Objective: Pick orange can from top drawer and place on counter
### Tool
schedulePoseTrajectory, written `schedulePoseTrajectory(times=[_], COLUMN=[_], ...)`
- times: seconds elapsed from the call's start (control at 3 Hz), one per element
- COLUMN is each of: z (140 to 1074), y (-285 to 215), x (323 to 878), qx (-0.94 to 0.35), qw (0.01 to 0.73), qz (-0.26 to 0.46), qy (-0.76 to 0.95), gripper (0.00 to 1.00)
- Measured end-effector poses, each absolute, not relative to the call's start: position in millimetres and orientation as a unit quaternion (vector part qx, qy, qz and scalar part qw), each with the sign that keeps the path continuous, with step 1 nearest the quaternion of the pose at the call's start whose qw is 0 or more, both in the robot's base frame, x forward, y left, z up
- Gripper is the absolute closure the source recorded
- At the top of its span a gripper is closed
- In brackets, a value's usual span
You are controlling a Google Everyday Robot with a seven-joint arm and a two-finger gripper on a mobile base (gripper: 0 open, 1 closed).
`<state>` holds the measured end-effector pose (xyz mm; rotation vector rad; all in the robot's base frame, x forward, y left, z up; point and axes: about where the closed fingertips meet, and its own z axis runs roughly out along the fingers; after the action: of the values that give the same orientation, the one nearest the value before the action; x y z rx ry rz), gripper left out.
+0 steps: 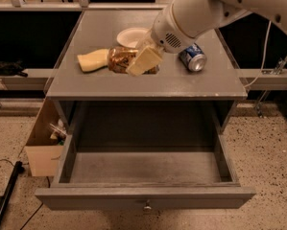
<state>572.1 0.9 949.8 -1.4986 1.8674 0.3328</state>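
1. The orange can [120, 60] lies on its side over the middle of the counter [200, 83], long axis running left to right; whether it touches the surface I cannot tell.
2. The gripper [139, 62] reaches down from the upper right, clenched on the can's right end.
3. The can's left end sits just beside a yellow sponge [92, 60]; a white bowl [131, 36] lies close behind.
4. A blue can [193, 58] lies on its side to the right, apart from the gripper.
5. A bare strip of counter runs along the front edge.
6. The top drawer [143, 198] stands pulled out below.
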Motion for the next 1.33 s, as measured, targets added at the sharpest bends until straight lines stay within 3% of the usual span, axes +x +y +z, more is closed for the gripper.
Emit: schedulePoseTrajectory(times=[0.67, 1.33], z=[979, 979], y=[-43, -37], x=[642, 625], qx=[-0.516, -0.529], qw=[0.393, 0.394], qz=[0.081, 0.07], qy=[0.756, 0.748], gripper=[1.0, 1.0])
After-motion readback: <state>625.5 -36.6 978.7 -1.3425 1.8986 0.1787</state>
